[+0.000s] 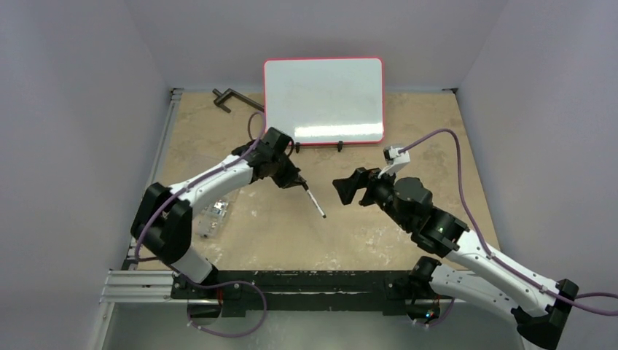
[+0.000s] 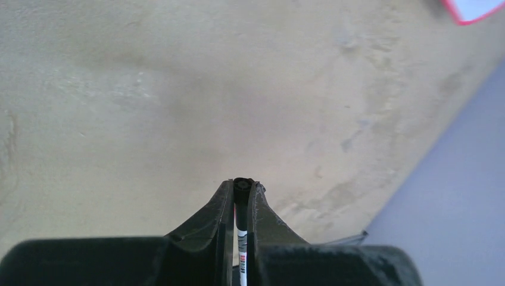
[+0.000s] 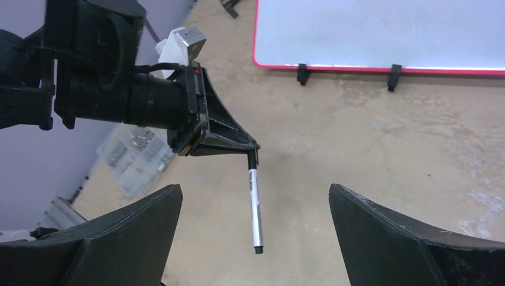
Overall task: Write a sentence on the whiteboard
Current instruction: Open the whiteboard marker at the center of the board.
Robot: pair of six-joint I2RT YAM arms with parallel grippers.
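The whiteboard [image 1: 323, 100] stands at the far middle of the table on small black feet; its white face with red rim is blank, no sentence shows on it. It also shows in the right wrist view [image 3: 381, 33]. My left gripper [image 1: 300, 183] is shut on the black cap end of a white marker [image 1: 315, 203], which hangs out toward the table's centre. The marker [image 3: 255, 205] shows in the right wrist view below the left gripper [image 3: 253, 150]. My right gripper [image 1: 342, 188] is open and empty, facing the marker from the right.
A clear plastic box [image 1: 214, 216] of small parts lies left of centre. A black clamp [image 1: 227, 97] lies at the far left by the board. Purple walls close in the table on three sides.
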